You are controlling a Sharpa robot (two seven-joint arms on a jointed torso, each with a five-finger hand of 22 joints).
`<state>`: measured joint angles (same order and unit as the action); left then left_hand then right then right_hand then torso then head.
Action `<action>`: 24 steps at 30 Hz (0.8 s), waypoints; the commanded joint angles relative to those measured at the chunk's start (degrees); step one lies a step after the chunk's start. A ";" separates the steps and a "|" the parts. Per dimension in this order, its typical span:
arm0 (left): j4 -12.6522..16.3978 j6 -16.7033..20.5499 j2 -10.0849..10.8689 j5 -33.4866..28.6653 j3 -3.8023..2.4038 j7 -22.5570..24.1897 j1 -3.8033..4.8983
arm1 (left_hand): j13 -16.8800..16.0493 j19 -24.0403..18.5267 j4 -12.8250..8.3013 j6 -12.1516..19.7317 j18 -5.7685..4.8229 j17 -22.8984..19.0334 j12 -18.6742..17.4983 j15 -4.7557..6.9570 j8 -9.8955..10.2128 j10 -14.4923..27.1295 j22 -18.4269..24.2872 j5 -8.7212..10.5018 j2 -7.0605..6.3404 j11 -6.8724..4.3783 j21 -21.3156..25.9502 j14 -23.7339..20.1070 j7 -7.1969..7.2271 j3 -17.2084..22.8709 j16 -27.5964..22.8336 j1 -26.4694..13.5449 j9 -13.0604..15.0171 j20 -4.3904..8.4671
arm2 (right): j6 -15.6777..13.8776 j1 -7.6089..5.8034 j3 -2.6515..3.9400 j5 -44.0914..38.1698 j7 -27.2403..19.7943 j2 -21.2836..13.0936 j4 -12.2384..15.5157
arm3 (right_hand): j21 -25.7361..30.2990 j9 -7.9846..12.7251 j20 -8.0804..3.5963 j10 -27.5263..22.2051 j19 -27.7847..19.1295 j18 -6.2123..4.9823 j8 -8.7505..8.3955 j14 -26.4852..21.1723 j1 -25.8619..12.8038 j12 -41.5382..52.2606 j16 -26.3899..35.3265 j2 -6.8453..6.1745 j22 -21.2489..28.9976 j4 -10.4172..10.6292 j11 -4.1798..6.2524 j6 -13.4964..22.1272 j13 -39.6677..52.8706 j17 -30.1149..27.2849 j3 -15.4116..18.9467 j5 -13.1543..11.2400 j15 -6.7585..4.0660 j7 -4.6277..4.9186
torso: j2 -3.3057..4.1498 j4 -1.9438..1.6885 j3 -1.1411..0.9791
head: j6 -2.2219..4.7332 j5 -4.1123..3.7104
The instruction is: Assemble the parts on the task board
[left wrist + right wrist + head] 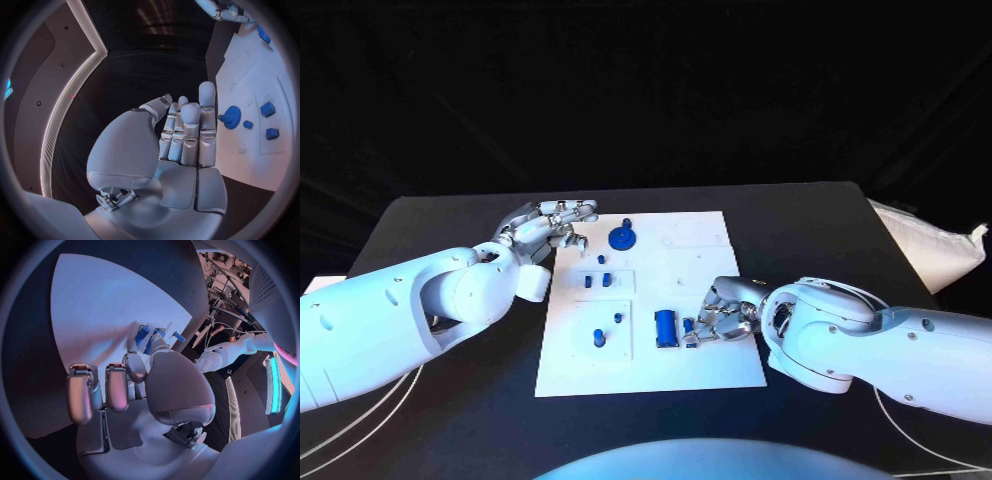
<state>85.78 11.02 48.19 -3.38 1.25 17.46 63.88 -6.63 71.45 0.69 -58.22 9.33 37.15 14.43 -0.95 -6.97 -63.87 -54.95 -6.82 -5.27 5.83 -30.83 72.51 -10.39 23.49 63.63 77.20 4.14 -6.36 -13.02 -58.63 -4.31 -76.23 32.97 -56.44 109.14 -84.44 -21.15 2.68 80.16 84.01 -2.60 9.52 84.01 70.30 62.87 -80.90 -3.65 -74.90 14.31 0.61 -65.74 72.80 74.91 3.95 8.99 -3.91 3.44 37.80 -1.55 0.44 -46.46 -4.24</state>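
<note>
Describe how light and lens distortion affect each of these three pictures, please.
Head view: bluish light falls on the white task board, which stands bright against the black table; the background is dark. Left wrist view: the fisheye bends the board's straight edges, and the blue gear-shaped part looks sharp beside the left hand. Right wrist view: violet light tints the right hand, and the board curves strongly.
</note>
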 commanded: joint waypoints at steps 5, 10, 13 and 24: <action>0.00 -1.05 -0.08 0.18 -0.04 -0.05 -0.02 | -0.05 -0.01 -0.02 0.03 0.90 -0.06 0.22 0.05 -0.37 0.24 0.05 -0.37 0.17 -0.11 0.30 -0.20 0.23 -0.28 0.20 -0.04 0.04 -0.27 | 2.75 0.11 -0.01 -1.40 -0.87 0.19 -0.33 | 0.22 -0.14 -0.33 0.11 0.08 0.36 0.39 3.72 2.01 -0.36 0.13 0.44 -7.25 -0.60 -0.10 0.10 0.11 2.98 0.99 -1.47 -0.25 0.32 | 0.00 -0.16 0.06 | -0.19 -0.06; -0.05 -1.01 -0.02 0.18 -0.04 -0.08 -0.02 | -0.05 -0.01 -0.02 0.04 0.90 -0.07 0.22 0.05 -0.37 0.25 0.06 -0.37 0.16 -0.11 0.31 -0.20 0.22 -0.28 0.21 -0.04 0.04 -0.27 | 3.18 0.16 -0.01 -1.59 -0.97 0.16 -0.36 | 0.22 -0.16 -0.32 0.10 0.09 0.36 0.40 3.72 2.52 -0.37 0.13 0.52 -7.27 -0.86 -0.11 0.12 0.14 3.00 1.26 -1.90 -0.24 0.33 | 0.00 -0.08 0.04 | -0.21 -0.01; -0.10 -0.95 0.02 0.18 -0.04 -0.12 -0.02 | -0.05 -0.01 -0.02 0.04 0.90 -0.07 0.22 0.05 -0.37 0.25 0.06 -0.37 0.16 -0.11 0.31 -0.20 0.22 -0.28 0.21 -0.04 0.04 -0.27 | 3.20 0.19 -0.01 -1.66 -0.97 0.13 -0.45 | 0.18 -0.18 -0.32 0.15 0.13 0.38 0.42 3.73 2.81 -0.25 0.08 0.65 -7.33 -0.98 -0.11 0.09 0.23 3.08 1.37 -2.07 -0.24 0.33 | 0.04 -0.04 0.06 | -0.17 -0.12; -0.14 -0.99 0.01 0.18 -0.04 -0.13 -0.02 | -0.05 0.00 -0.01 0.05 0.90 -0.06 0.25 0.04 -0.38 0.28 0.05 -0.36 0.16 -0.10 0.31 -0.20 0.21 -0.30 0.22 -0.06 0.04 -0.27 | 2.73 0.26 -0.01 -1.29 -1.01 0.83 -1.87 | 0.11 -0.22 -0.32 0.29 0.21 0.40 0.49 3.77 2.82 -0.05 0.00 1.88 -7.43 -0.60 -0.11 -0.01 0.39 3.19 1.69 -2.09 -0.24 0.32 | 0.05 -0.10 0.00 | -0.19 -0.36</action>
<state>85.59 11.00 48.24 -3.37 1.25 17.16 63.87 -6.62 71.45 0.69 -58.22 9.33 37.16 14.43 -0.95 -6.97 -63.87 -54.95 -6.82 -5.27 5.83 -30.83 72.51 -10.39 23.49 63.63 77.20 4.14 -6.36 -10.86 -58.47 -4.31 -77.16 32.44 -55.84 107.50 -84.44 -21.32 2.68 80.15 84.00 -2.60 9.73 84.01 73.06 62.65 -80.90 -2.33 -74.94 13.75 0.60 -65.74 73.14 74.94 5.47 7.09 -3.90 3.44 37.84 -1.60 0.47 -46.62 -4.53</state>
